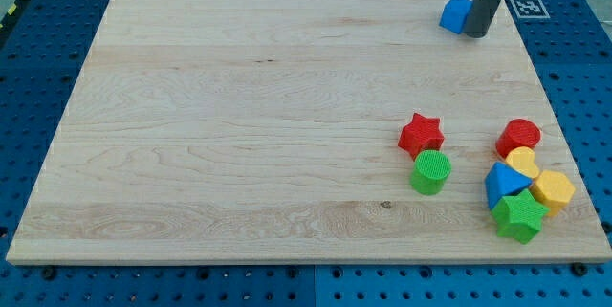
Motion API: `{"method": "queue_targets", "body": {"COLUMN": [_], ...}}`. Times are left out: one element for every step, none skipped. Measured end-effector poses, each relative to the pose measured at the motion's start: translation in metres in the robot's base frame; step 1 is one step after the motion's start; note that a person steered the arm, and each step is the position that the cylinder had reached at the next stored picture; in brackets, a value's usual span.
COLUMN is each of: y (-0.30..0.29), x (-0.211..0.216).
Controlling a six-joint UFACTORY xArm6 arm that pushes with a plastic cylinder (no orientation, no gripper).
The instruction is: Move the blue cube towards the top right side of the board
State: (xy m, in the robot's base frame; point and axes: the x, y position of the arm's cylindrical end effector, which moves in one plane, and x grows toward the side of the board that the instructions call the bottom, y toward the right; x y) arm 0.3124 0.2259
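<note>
The blue cube (454, 13) lies near the board's top right corner, at the view's top right. My tip (475, 32) stands right against the cube's right side, and the dark rod rises from it out of the view's top. The rod hides part of the cube's right edge.
The wooden board (239, 135) lies on a blue pegboard table. At the view's lower right lie a red star (421, 135), a green cylinder (430, 172), a red cylinder (518, 137), a yellow heart (522, 162), a blue triangular block (504, 184), a yellow hexagon (553, 191) and a green star (519, 215). A fiducial tag (526, 7) sits at top right.
</note>
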Motion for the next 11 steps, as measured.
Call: {"method": "queue_targets", "body": {"y": [-0.027,-0.048,-0.052,-0.052,-0.052,-0.047,-0.043,-0.042,-0.035,-0.022,-0.014], "x": [0.002,0.002,0.002,-0.009,-0.025,-0.018,-0.008,-0.01,-0.011,-0.011,-0.011]}}
